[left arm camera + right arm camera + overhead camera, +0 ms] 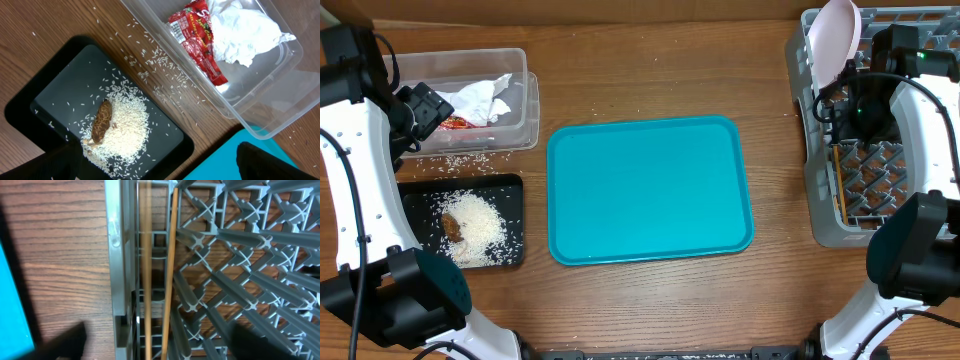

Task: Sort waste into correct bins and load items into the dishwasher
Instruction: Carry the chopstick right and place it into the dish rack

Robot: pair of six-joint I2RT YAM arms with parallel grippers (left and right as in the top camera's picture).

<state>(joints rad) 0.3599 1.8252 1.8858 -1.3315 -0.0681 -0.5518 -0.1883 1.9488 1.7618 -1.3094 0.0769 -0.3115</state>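
The clear tub (525,100) holds a crumpled white napkin (480,98) and a red wrapper (458,123). The black tray (515,215) holds a pile of rice (475,230) and a brown lump (451,228). My left gripper (420,108) is open and empty above the tub's left end; its wrist view shows the wrapper (197,40), napkin (245,30), rice (127,125) and lump (102,120). My right gripper (855,125) is open and empty over the grey dish rack (820,200). Two chopsticks (169,270) lie in the rack (120,255) below it. A pink plate (835,40) stands upright in the rack. Bowls and cup are out of view.
The large teal tray (650,190) lies bare in the middle of the table. Loose rice grains (450,162) are scattered on the wood between tub and black tray, and they also show in the left wrist view (160,70). The right arm hides part of the rack.
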